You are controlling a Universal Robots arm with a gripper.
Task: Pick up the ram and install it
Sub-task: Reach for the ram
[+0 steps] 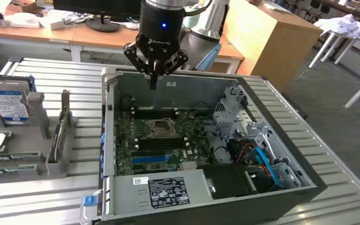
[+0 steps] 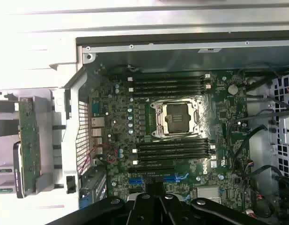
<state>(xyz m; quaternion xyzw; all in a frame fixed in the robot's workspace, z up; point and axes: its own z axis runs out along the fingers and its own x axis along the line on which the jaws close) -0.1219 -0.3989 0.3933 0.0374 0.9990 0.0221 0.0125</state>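
Your gripper [image 1: 153, 80] hangs over the motherboard of the open computer case [image 1: 192, 93], its fingers pinched fully together with nothing between them. In the wrist view the black fingers [image 2: 143, 206] come up at the picture's edge, above the motherboard [image 2: 116, 122].

You will find the ram [image 1: 58, 138] well apart from the gripper, outside the case on the exterior view's left. It stands on its long edge in a slot of the grey rack [image 1: 36, 112], which sits on the ribbed metal table [image 1: 42, 192] just beside the case. In the wrist view the same green stick [image 2: 29, 140] shows in the rack beyond the case's side wall. It is not yet installed.

Look at the rack: besides the ram it holds a hard drive [image 1: 8, 105] with a blue and white label, standing upright in its own bay. You can also see a few flat boards lower down, too small to tell apart.

Look into the case. The motherboard lies flat on its floor with the processor socket [image 2: 176, 117] near the middle. One bank of long black slots [image 2: 170, 84] lies on one side of the socket and a second bank [image 2: 174, 150] on the other. The blue slot strip [image 2: 139, 178] lies just past that second bank. On the exterior view's right the case holds a metal drive cage [image 1: 233, 110] and blue cables [image 1: 261, 159]. A labelled power supply [image 1: 167, 190] fills the near end.
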